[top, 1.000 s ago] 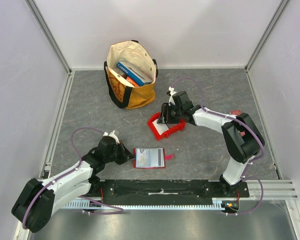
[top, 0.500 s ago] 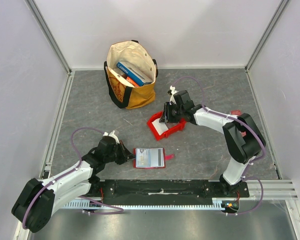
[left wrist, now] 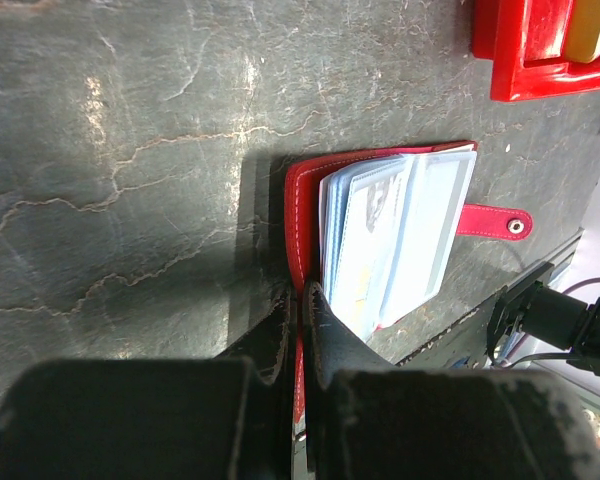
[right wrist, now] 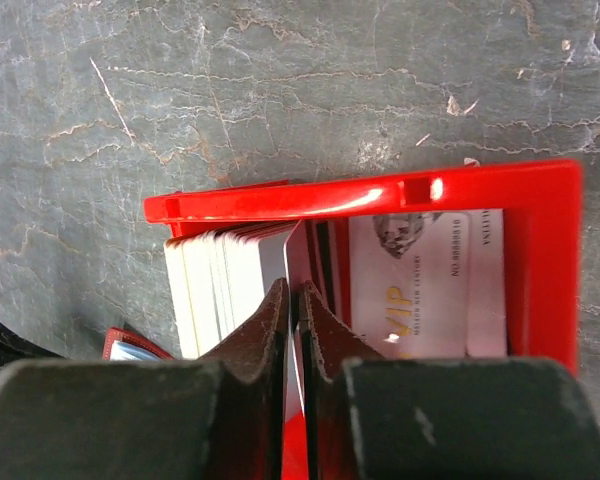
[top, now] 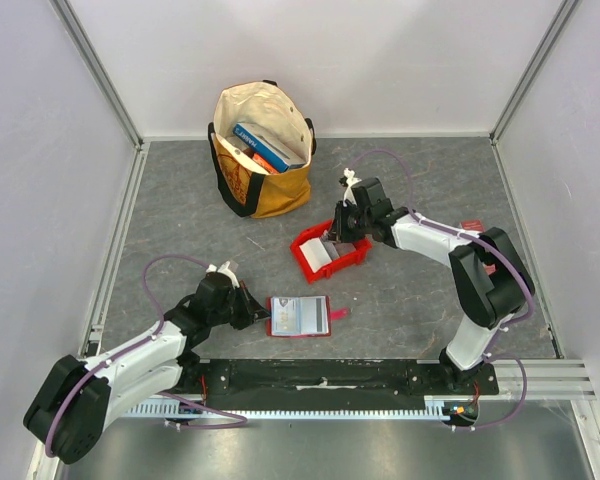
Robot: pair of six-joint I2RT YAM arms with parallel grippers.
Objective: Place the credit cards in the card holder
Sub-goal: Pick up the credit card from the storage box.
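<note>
The card holder, a dark red wallet, lies open near the table's front with its pale inner slots up and its snap tab out to the right. My left gripper is shut on the edge of its red cover. The credit cards stand as a pale stack on edge inside a red plastic bin. My right gripper reaches into the bin, shut on one thin card beside the stack. Another card lies flat on the bin floor.
A tan and yellow tote bag holding blue books stands at the back, left of the bin. A small red item lies near the right arm's elbow. Grey walls and metal rails bound the table on three sides.
My right gripper's jaws have closed onto a card in the bin, and the wrist has shifted slightly right. The left arm and the card holder have not moved.
</note>
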